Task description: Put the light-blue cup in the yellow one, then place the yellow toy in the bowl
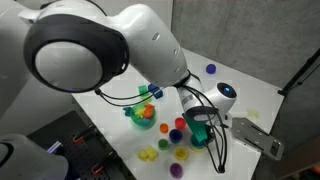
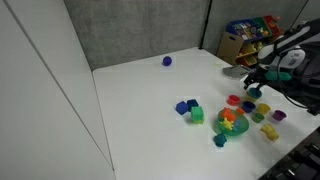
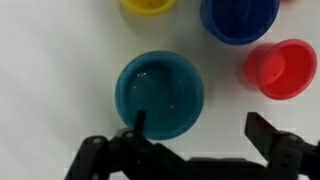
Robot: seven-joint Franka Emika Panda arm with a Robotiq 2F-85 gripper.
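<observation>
Light-blue cup (image 3: 165, 85) upright on the white table (image 3: 60, 60), mouth up, axis vertical, empty. Just beyond it stand the yellow cup (image 3: 150, 5), dark-blue cup (image 3: 240, 18) and red cup (image 3: 280, 68), all mouth up. Gripper (image 3: 200, 128) spread wide over it — one fingertip (image 3: 138, 118) across the cup's mouth, the other clear of its side. Teal bowl (image 1: 132, 114) well apart — holds coloured pieces. Grey wall (image 2: 140, 30) behind.

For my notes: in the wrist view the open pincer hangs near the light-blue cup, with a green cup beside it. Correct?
Only the colour is wrong: the wrist view shows a red cup beside the light-blue cup, not green. The rest holds.
</observation>
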